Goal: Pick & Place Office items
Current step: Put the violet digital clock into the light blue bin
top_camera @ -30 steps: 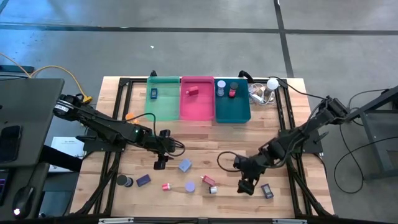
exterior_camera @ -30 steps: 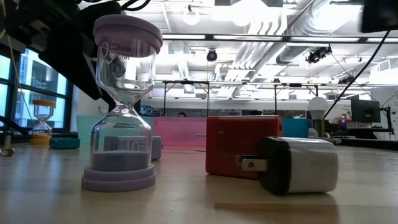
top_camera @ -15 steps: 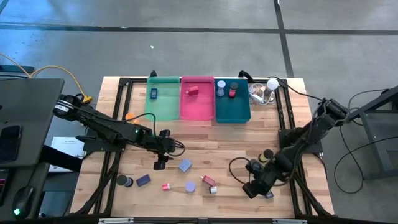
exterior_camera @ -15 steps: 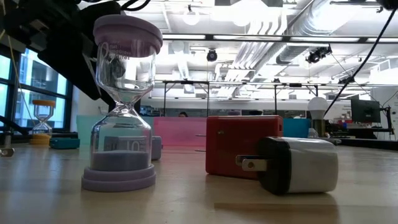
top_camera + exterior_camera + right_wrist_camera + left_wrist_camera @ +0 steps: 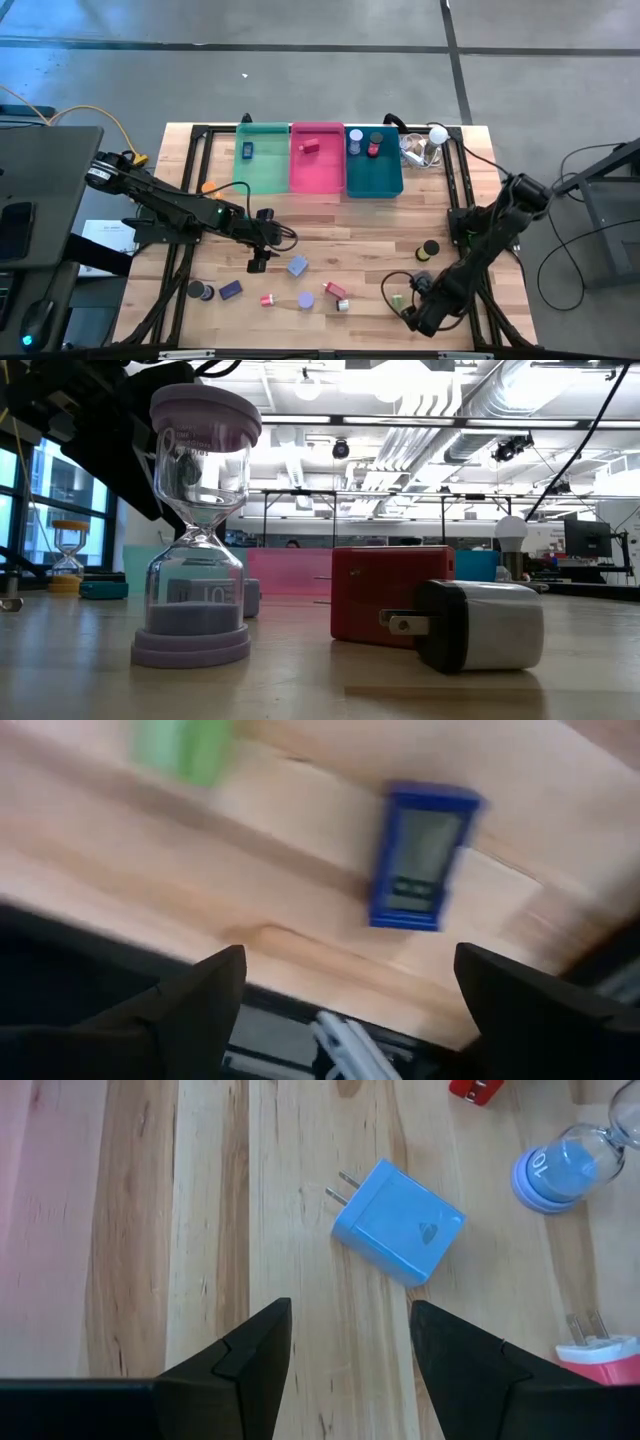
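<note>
Small office items lie scattered along the near half of the table: a blue plug adapter [image 5: 297,266] [image 5: 398,1222], a lavender hourglass [image 5: 305,300] [image 5: 195,530], a red adapter [image 5: 334,290] [image 5: 390,595], a white and black plug [image 5: 343,305] [image 5: 480,625], a dark blue block [image 5: 231,290] and a dark-capped hourglass [image 5: 200,291]. My left gripper [image 5: 258,262] [image 5: 350,1340] hovers open just short of the blue adapter. My right gripper [image 5: 420,318] [image 5: 350,960] is open at the near right corner, pointing down at a blue timer with a grey screen [image 5: 422,855]. A green roll [image 5: 397,299] [image 5: 185,745] lies beside it.
A green bin [image 5: 262,158], a pink bin [image 5: 317,160] and a teal bin [image 5: 374,165] stand in a row at the far edge, each holding small items. A white bulb [image 5: 437,133] with clear clutter sits right of them. A black-capped hourglass [image 5: 429,248] lies at mid right.
My right gripper has swung toward the table's near right corner and come down, its wrist rolling as it went; it has stayed open. The move has uncovered the green roll and the black-capped hourglass. The left arm has kept still.
</note>
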`<state>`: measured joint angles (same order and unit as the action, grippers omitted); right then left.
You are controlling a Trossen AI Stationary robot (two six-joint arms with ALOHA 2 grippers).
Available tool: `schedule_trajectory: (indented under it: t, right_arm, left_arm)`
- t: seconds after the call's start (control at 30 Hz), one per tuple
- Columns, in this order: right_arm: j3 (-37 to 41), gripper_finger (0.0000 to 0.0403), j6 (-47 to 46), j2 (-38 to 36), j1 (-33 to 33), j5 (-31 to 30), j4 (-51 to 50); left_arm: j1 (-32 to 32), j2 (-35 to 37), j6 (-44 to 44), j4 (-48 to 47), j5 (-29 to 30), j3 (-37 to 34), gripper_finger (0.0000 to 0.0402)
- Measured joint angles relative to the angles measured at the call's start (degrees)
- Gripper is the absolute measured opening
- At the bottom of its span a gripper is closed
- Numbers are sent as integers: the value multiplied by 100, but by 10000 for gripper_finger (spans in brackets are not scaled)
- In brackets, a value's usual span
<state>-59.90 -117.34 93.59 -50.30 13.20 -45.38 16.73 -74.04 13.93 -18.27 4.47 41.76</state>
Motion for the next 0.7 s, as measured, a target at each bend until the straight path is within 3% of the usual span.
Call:
schedule_trajectory:
  t: [0.13, 0.3, 0.7]
  right_arm:
    - [-2, 348, -153, 120, 2, 186, -380]
    - [-2, 345, -11, 137, 2, -125, -319]
    - [-4, 285, 13, 514, -209, -398, -401]
  left_arm:
    - [1, 0, 0, 13, 2, 0, 200]
    - [0, 0, 0, 14, 4, 0, 200]
    - [2, 0, -2, 12, 7, 0, 200]
